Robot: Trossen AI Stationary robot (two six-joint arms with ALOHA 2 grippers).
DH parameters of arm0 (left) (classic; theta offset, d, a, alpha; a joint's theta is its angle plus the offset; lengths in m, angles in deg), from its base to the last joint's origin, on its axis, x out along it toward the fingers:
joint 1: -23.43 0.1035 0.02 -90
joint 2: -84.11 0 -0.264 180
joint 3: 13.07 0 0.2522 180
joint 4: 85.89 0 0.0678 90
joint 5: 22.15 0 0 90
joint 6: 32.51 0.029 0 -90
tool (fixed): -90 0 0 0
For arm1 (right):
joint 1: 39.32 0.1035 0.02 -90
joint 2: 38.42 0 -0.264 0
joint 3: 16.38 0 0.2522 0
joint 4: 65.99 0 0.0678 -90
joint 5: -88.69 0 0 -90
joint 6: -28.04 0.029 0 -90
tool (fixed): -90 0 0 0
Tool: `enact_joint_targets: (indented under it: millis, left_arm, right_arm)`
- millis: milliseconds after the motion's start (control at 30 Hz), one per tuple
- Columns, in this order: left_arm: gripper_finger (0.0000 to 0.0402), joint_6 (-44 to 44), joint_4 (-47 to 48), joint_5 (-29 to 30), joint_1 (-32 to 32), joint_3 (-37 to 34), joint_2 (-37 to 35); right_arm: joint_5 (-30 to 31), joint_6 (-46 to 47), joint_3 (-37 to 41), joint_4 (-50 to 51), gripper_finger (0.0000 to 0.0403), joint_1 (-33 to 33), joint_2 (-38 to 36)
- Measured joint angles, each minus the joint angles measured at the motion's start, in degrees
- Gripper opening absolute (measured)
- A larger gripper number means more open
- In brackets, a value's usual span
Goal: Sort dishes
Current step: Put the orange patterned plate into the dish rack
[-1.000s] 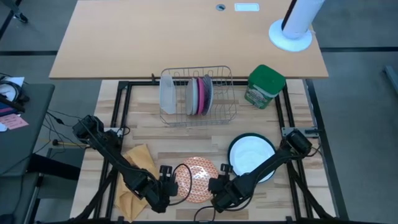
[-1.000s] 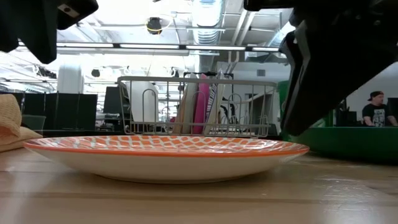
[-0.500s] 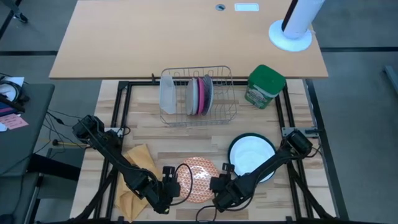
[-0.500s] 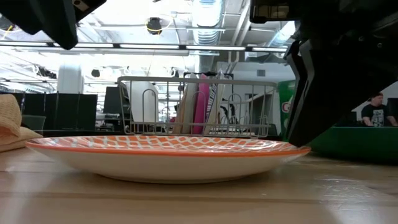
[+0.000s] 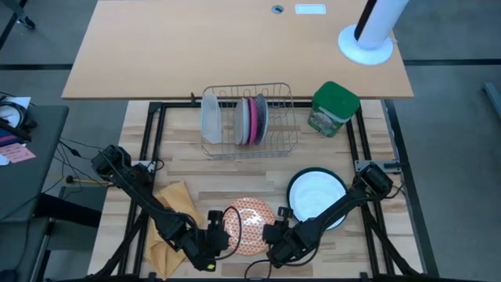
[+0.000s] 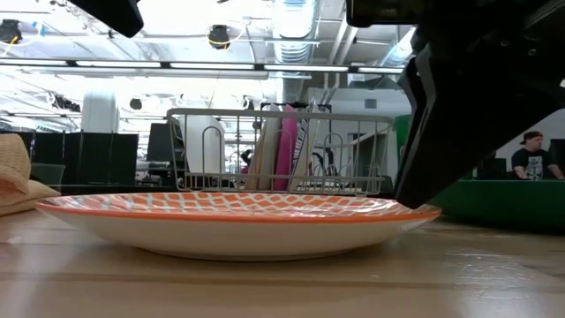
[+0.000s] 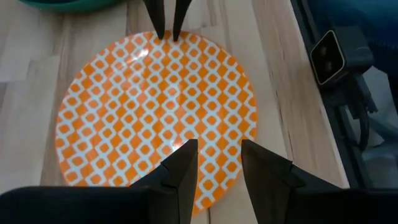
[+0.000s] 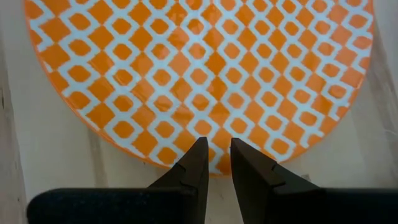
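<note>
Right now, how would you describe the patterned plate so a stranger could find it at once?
Look at the wooden table's near edge, between the two dark arms. There lies a flat round plate. Unlike the larger white, green-rimmed plate beside it, it bears an orange-and-white lattice.

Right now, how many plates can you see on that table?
At least 4: an orange-and-white patterned plate flat near the front, a white plate with green rim beside it, and grey and pink ones upright in the wire rack; more may hide there.
</note>
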Motion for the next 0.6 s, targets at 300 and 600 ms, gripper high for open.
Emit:
enact_joint_targets:
  millis: [300,600]
  left_arm:
    - [0.0119,2.66,0.09,0.35,-0.07,0.00,0.00]
    - [0.0119,3.36,-0.13,1.08,-1.18,-0.02,5.24]
  right_arm:
    - [0.00,-0.24,0.00,-0.13,0.0070,-0.09,0.00]
    - [0.00,-0.26,0.00,-0.15,0.0070,-0.08,0.00]
